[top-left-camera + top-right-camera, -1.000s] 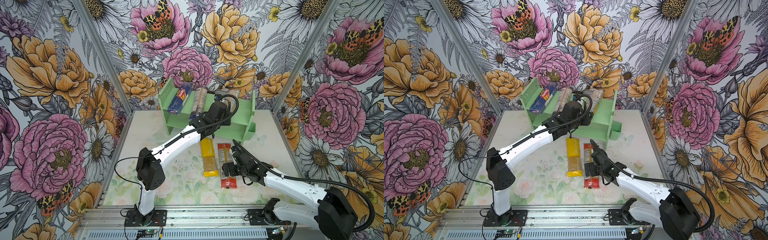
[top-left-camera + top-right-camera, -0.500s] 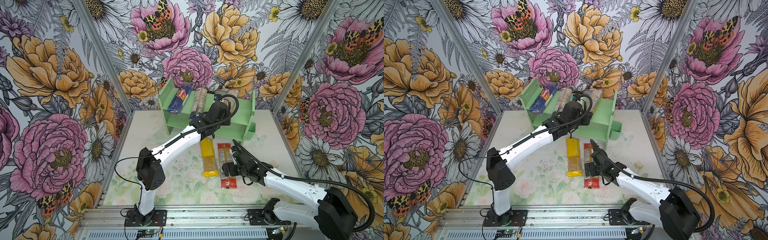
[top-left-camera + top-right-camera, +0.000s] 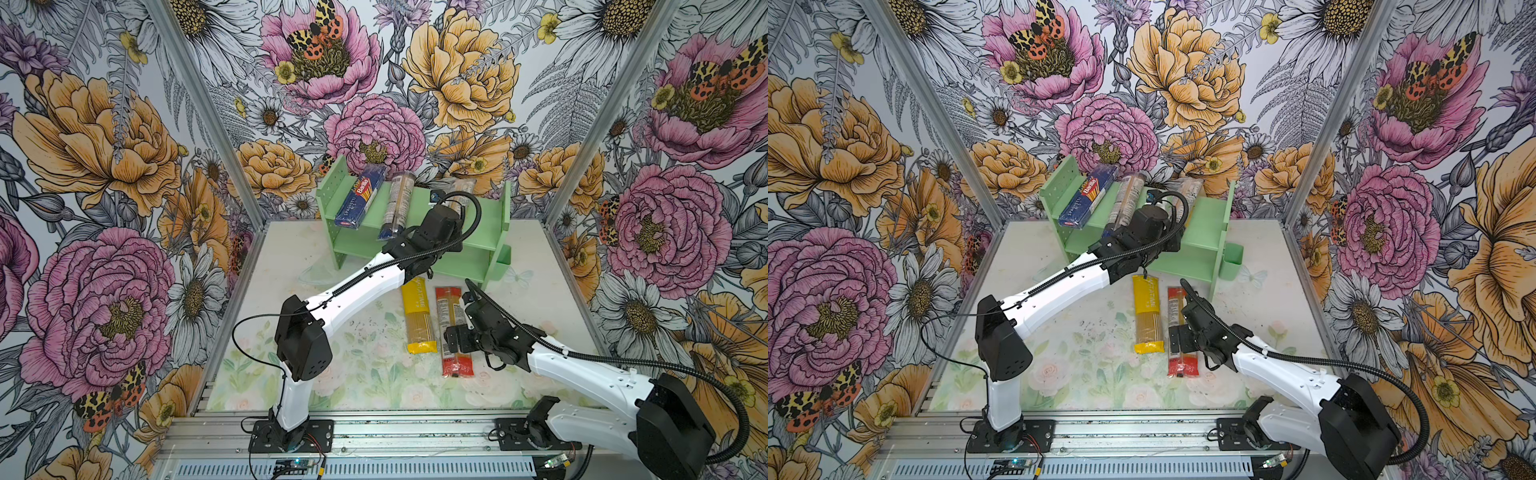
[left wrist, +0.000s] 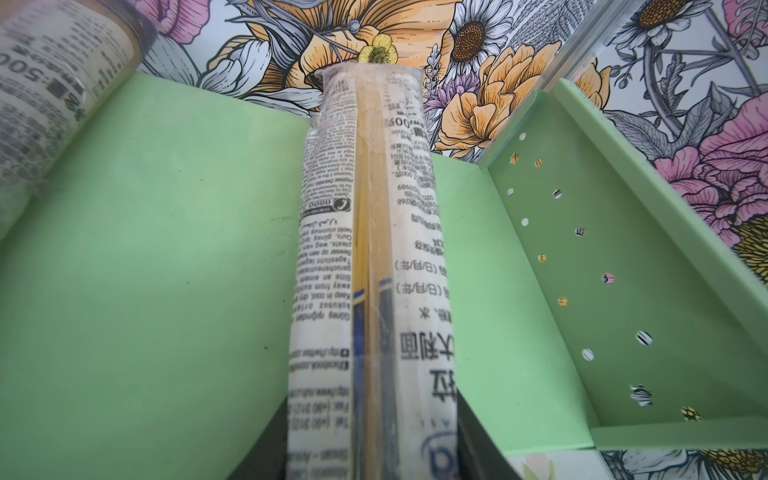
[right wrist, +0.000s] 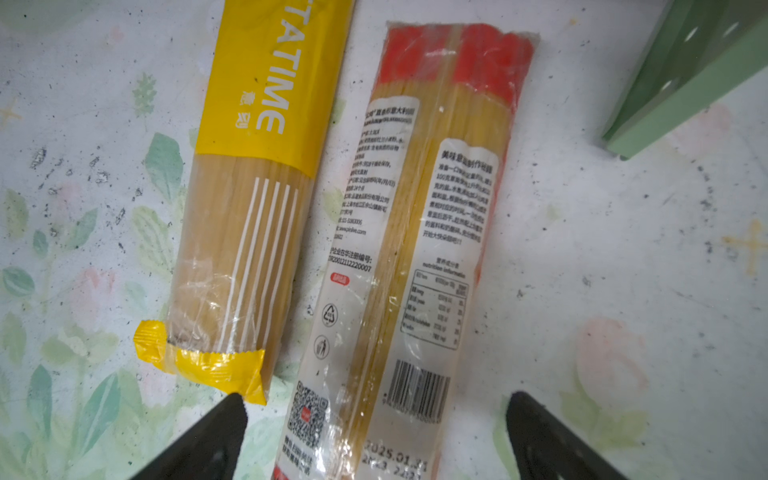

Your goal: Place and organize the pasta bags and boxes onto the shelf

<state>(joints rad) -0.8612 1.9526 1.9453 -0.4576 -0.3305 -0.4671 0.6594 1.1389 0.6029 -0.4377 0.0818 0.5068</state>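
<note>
One navy-ended bag (image 4: 370, 249) — pinched by left claw (image 4: 372, 401), pointing toward shelf (image 4: 166, 249) back; right claw (image 5: 376, 395) spread.

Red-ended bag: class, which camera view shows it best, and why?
The right wrist view: the red-ended bag fills it, print legible, near end cut off. Both top views show it small, with the right arm across its middle. The left wrist view misses it.
</note>
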